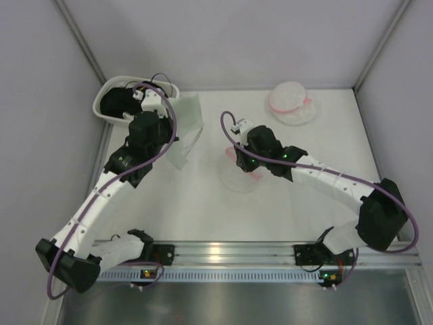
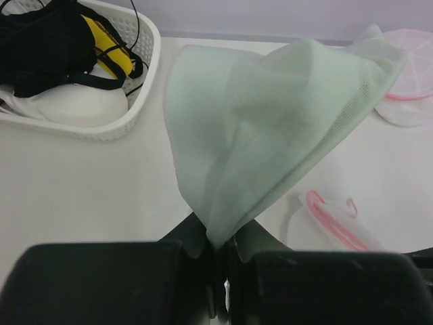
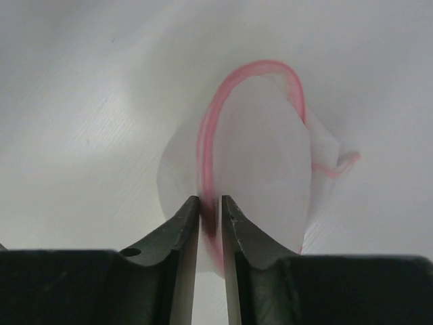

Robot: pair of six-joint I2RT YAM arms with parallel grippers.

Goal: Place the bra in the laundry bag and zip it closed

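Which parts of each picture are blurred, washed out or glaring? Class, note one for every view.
Top external: glare streaks the metal rail. Left wrist: the left tool is blurred, while the bra it pinches is sharper. Right wrist: the mesh of the laundry bag washes out against the white table; only its pink rim reads clearly.

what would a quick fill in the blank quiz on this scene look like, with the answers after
1. The bra is pinched by the pincer of the ____ arm.
2. The right pincer is slightly open at the ____ zipper rim of the laundry bag.
3. The basket holding the black tangle is coloured ____.
Missing words: left; pink; white.
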